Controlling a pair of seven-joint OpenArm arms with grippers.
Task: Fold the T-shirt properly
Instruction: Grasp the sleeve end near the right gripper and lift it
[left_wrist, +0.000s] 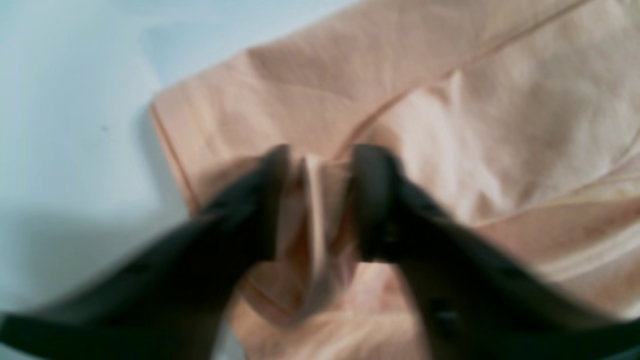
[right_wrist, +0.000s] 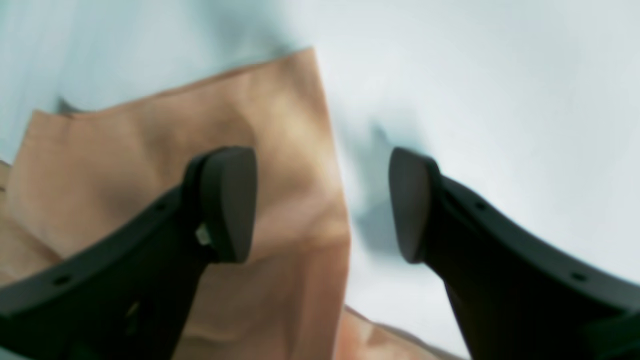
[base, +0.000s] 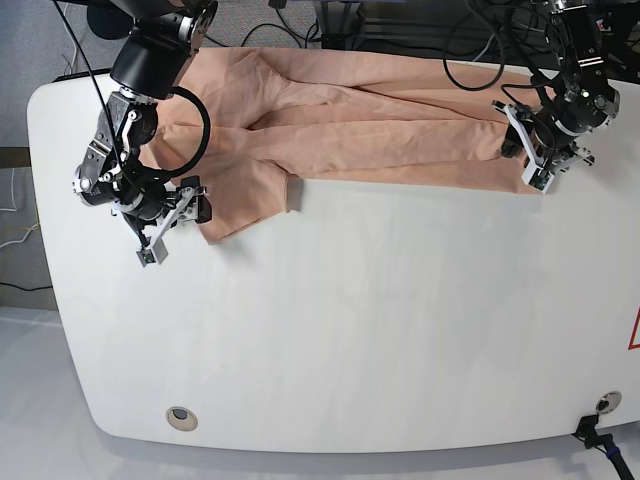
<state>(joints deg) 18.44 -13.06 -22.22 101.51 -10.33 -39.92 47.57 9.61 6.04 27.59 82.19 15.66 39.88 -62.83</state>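
Lying along the far side of the white worktop (base: 350, 330), the T-shirt (base: 370, 130) is stretched in a long salmon band, with one sleeve flap reaching toward the near left.

At the left of the base view, the right gripper (base: 172, 222) sits at that sleeve flap's outer edge. Its wrist camera shows the jaws spread wide and holding nothing, one pad over the cloth and the other over bare worktop, so the fabric edge runs between them.

At the right of the base view, the left gripper (left_wrist: 320, 200) is at the shirt's far-right end. Its wrist view is blurred, but the jaws stand partly apart with a pinched ridge of cloth upright between them; whether the pads press that ridge I cannot tell.

The shirt looks light, soft and limp. It will likely sag and wrinkle wherever it is unsupported, and slide easily on the smooth top. Hemmed edges and corners seem the best places to take hold, since a doubled seam gives the pads more to bite.
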